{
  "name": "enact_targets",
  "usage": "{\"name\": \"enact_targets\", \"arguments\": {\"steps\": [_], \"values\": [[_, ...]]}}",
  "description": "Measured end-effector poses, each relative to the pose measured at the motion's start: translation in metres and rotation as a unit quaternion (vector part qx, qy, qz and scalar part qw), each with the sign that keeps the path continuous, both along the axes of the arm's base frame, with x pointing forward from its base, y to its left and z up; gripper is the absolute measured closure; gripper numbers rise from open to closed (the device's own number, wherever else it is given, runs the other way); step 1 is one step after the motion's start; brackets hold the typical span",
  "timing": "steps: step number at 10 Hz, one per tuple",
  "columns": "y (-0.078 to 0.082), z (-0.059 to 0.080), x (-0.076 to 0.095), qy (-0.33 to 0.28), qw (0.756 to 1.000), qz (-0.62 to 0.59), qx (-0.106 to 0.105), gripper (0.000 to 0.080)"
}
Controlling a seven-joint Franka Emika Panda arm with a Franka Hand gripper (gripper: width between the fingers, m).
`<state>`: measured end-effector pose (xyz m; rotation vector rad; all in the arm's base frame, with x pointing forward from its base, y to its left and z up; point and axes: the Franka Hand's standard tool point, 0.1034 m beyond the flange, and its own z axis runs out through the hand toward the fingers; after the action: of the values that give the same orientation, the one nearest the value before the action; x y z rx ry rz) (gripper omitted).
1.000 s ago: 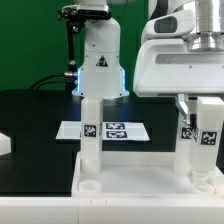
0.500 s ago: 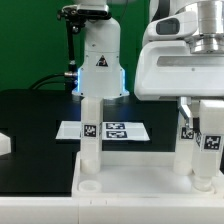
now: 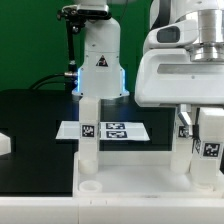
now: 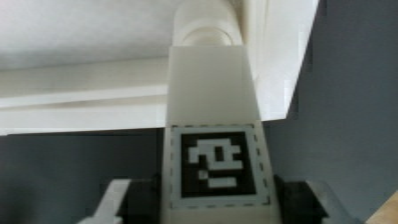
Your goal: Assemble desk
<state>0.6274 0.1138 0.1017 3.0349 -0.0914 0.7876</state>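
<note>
- Your fingers (image 4: 121,200) press on opposite sides of the leg (image 4: 214,110). The gripper (image 4: 208,205) is partly closed and clamped on it just above the tag, which leaves the far end free to meet a socket.
- You hold the leg upright at the exterior view's right, with its lower end down at the near corner of the top (image 3: 140,185). Whether it is seated there, I cannot tell.
- The upright hold looks deliberate, since a round socket would take the leg straight down.
- A second leg (image 3: 90,125) stands on the top at the exterior view's left. A third leg (image 3: 184,140) stands just behind the one you hold.
- An open socket (image 3: 90,185) shows at the near left corner, so I judge that one more leg is due after this one.
- The top lies flat on a black table (image 3: 30,110), which keeps the sockets facing up for you.
- The marker board (image 3: 112,130) lies behind the top, apart from it.
- Behind that stand the arm base (image 3: 100,60) and a green wall (image 3: 30,40).
</note>
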Motion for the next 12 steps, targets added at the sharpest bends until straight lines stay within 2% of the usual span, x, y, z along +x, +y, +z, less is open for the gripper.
{"name": "enact_targets", "arguments": {"steps": [2,3,4,5,6,8,10,12], "values": [[0.0,0.0,0.0,0.0,1.0,0.0,0.0,0.0509],[0.0,0.0,0.0,0.0,1.0,0.0,0.0,0.0291],[0.0,0.001,0.0,0.002,1.0,0.001,0.0,0.0291],[0.002,0.013,0.0,0.015,1.0,0.003,0.005,0.018],[0.004,0.028,0.001,0.023,1.0,0.002,0.012,0.0159],[-0.003,0.043,0.01,0.046,0.999,0.0,0.015,0.0151],[-0.008,0.036,0.007,0.099,0.995,-0.007,0.017,0.015],[-0.001,0.025,-0.003,0.145,0.988,-0.04,0.031,0.015]]}}
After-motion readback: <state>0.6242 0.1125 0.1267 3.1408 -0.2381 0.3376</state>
